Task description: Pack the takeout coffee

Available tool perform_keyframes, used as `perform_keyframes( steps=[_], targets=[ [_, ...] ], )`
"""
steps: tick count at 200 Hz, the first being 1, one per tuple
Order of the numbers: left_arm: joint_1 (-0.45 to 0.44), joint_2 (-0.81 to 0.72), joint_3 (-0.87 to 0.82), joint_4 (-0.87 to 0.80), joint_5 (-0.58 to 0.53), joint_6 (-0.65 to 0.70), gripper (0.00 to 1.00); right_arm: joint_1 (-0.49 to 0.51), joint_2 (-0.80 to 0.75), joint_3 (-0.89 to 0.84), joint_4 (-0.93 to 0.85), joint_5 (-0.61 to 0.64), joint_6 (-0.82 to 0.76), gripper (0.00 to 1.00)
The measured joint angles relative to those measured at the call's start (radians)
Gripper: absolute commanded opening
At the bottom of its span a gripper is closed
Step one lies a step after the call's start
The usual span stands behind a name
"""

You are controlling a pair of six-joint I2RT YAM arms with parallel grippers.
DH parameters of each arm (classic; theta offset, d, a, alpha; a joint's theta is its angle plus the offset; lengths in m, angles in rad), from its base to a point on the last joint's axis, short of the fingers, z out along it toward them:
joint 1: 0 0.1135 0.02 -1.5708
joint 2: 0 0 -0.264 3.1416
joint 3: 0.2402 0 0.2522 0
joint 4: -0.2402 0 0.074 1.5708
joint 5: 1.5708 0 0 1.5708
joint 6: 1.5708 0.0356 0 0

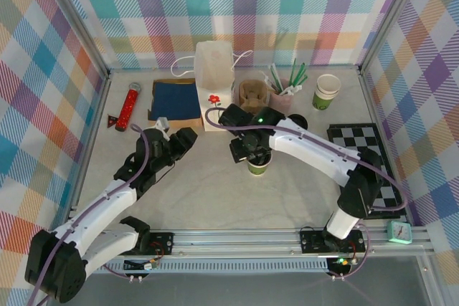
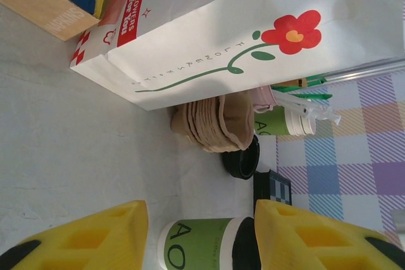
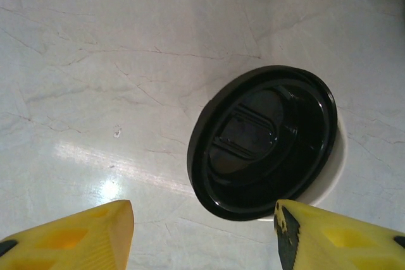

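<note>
You have the takeout coffee (image 1: 259, 165) standing upright on the pale surface (image 1: 208, 198), near the middle and a little in front of the white paper bag (image 1: 214, 80) with the red flower print. Its black lid (image 3: 262, 143) lies askew on top. Your right pincer (image 1: 251, 150) hangs directly over the cup, pointing down. From its wrist camera you look straight onto the lid, and the two yellow fingers (image 3: 76, 235) stand wide to either side of it, clear of the rim and gripping nothing.

Your left pincer (image 1: 184, 137) is to the left of the cup, well apart from it and aimed toward it. Its jaws are also spread wide and hold nothing, and through the gap between them you see the green side of the cup and the edge of its lid.

Behind the coffee, the stack of brown pulp carriers (image 2: 218, 121) stands just beside the bag, with a loose black lid (image 2: 242, 159) near it on the surface. The stack of green-and-white cups (image 1: 326, 92) stands toward the back right, well apart from the coffee, and a checkered mat (image 1: 367, 150) lies along the right edge
</note>
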Motion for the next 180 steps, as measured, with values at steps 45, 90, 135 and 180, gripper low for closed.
perform_keyframes(
  steps=[45,90,135,180],
  targets=[
    [0.002,-0.024,-0.003,-0.037,0.000,0.002,0.48,0.003,0.077,0.045,-0.025,0.045,0.031,0.54],
    [0.010,-0.039,-0.012,-0.053,0.000,0.005,0.48,0.006,0.129,0.074,-0.047,0.073,0.042,0.51],
    [0.018,-0.041,-0.018,-0.064,0.000,0.006,0.48,0.006,0.148,0.074,-0.047,0.079,0.057,0.42],
    [0.022,-0.043,-0.018,-0.070,-0.001,0.013,0.48,0.006,0.162,0.074,-0.046,0.080,0.060,0.34]
  ],
)
